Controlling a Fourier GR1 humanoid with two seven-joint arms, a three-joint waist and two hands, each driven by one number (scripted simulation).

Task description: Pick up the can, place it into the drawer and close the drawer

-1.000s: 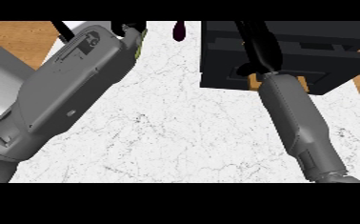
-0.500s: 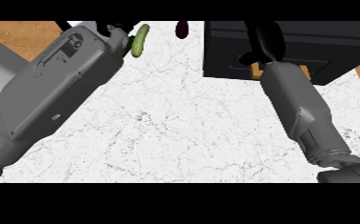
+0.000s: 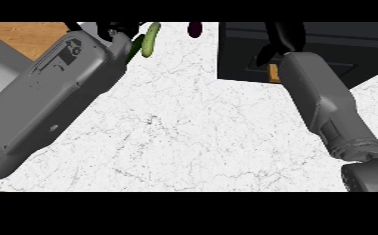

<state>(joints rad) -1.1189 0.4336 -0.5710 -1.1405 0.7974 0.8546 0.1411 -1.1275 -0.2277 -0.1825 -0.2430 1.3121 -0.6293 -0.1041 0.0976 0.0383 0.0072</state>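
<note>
Two grey, smooth-shelled forearms come up from the lower edge over a white marble counter (image 3: 199,134) veined with fine dark speckles. At the upper left a strip of orange-brown wood (image 3: 29,36) shows beyond the stone, with a plain grey slab (image 3: 11,71) beside it. The black, boxy drawer unit (image 3: 244,54) sits at the upper right, matte and sharp-edged, with a bit of tan showing at its lower rim. The right hand (image 3: 284,39) lies over that dark box; its black fingers blend with it, so I cannot tell how they stand. The left hand (image 3: 118,29) shows only as dark fingers at the top edge, state unclear. Just beside it lies a long green rounded vegetable (image 3: 150,40), and further right a small dark purple rounded object (image 3: 195,29). No can is identifiable.
</note>
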